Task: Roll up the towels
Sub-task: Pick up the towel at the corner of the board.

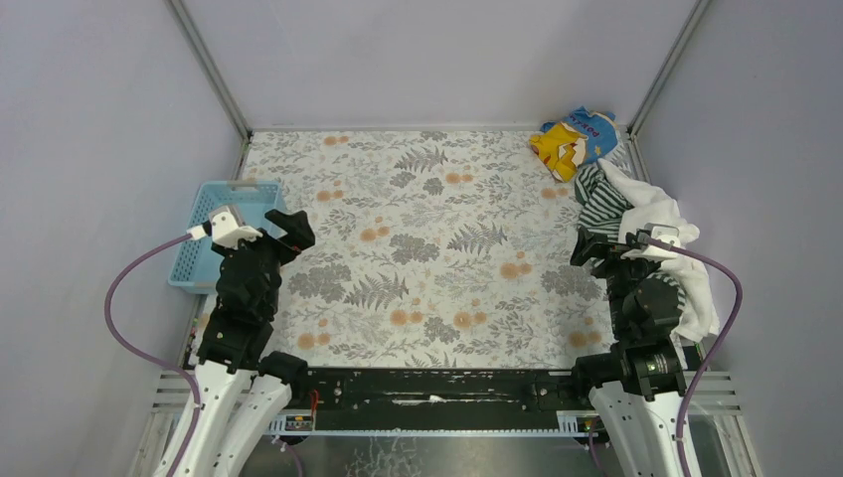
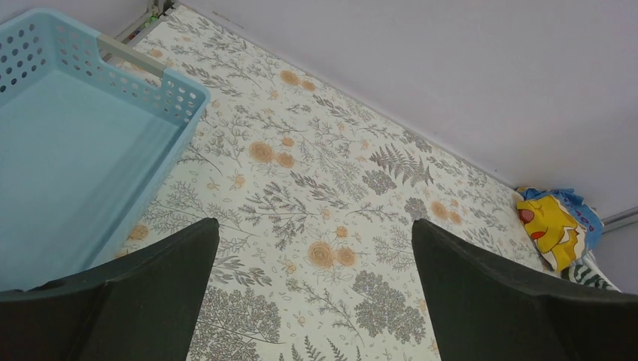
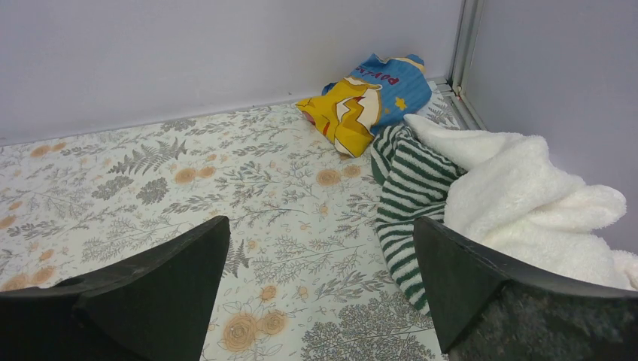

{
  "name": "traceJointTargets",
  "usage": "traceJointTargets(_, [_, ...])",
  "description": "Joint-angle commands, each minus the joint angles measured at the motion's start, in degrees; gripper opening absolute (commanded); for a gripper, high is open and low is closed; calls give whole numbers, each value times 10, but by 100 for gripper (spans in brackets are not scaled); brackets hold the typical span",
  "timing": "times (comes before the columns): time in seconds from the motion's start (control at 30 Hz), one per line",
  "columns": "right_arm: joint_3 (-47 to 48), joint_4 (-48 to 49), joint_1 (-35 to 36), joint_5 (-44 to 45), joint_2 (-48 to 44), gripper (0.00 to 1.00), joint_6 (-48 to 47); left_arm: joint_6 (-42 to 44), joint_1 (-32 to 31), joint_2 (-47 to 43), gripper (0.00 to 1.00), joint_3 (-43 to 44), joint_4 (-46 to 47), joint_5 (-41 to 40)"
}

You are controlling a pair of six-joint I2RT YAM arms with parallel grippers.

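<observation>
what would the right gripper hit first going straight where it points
Likely the right gripper meets the far wall, passing above the table. Depth is unclear.

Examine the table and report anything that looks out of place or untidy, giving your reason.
The cloths stand out: along the right edge the white towel lies crumpled over part of the striped towel, and the yellow-and-blue printed cloth is wadded in the far right corner. None is spread flat. Nothing looks spilled or damaged.
</observation>
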Motion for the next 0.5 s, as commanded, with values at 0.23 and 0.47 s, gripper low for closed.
traceJointTargets(0.23, [13,16,5,19,4,99,-2,12,5,-14,100,5,32,2])
traceJointTargets(0.47, [23,-3,5,46,16,99,0,10,4,-21,100,2,33,18])
